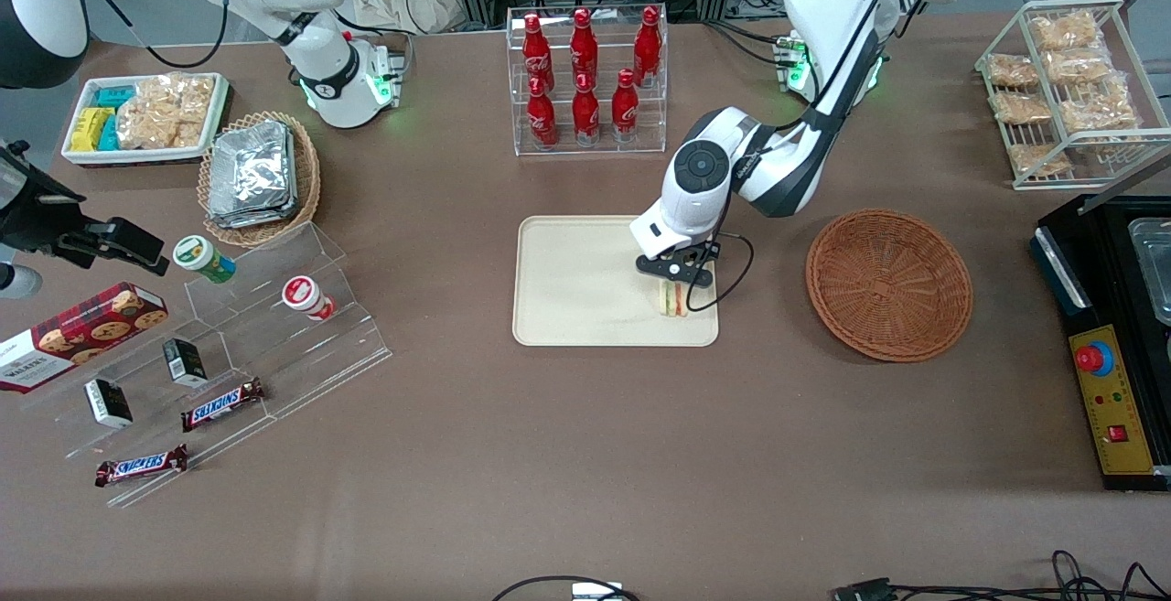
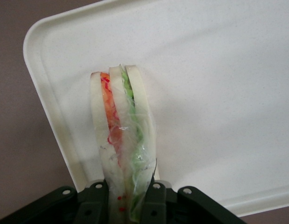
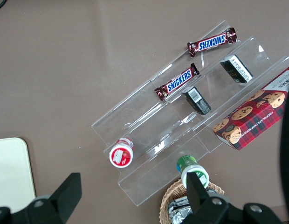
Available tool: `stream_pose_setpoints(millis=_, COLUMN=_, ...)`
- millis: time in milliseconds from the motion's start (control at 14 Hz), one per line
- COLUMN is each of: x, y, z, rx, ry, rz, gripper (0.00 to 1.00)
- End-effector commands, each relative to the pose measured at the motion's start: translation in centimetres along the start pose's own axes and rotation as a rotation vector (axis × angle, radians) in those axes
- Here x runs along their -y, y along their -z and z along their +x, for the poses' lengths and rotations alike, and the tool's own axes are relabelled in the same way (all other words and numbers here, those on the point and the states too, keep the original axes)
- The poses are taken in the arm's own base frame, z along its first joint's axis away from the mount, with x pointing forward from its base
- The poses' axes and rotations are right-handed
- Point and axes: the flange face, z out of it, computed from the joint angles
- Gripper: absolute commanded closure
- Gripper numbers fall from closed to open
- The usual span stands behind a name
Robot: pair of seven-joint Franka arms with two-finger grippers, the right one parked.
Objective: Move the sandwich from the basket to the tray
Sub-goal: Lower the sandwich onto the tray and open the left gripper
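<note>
Placing step: gripper (image 1: 675,277) jaws clamp sandwich (image 1: 674,301) at tray (image 1: 567,308) lower-right corner; basket (image 1: 888,284) empty. Next: release, lift.

The left arm reaches from its base down toward the middle of the table, elbow bent and forearm sloping downward, wrist turned so the gripper (image 1: 675,283) points straight down over the tray (image 1: 567,308). The fingers (image 2: 154,198) are closed on the sandwich (image 2: 122,140) — one finger on each bread face — with the wedge standing upright on the tray surface.
</note>
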Motion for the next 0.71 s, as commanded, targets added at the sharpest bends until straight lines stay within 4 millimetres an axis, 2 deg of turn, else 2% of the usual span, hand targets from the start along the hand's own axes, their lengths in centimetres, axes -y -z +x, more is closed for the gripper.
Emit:
stream_pose_setpoints(millis=0, x=-0.8, y=-0.2, z=0.5, rx=-0.014, ry=0.000, rz=0.007, gripper=0.04)
stream_pose_setpoints(millis=71, x=-0.8, y=-0.2, z=0.5, rx=-0.014, ry=0.000, rz=0.007, gripper=0.00)
stream_pose_setpoints(millis=214, x=-0.8, y=0.2, z=0.6, rx=-0.020, ry=0.000, rz=0.005, gripper=0.00)
stream_pose_setpoints(millis=357, x=-0.9, y=1.7, z=1.0, rx=-0.037, ry=0.005, rz=-0.002, gripper=0.00)
stream_pose_setpoints(millis=643, x=-0.5, y=6.9, z=3.3, rx=-0.059, ry=0.122, rz=-0.010, gripper=0.00)
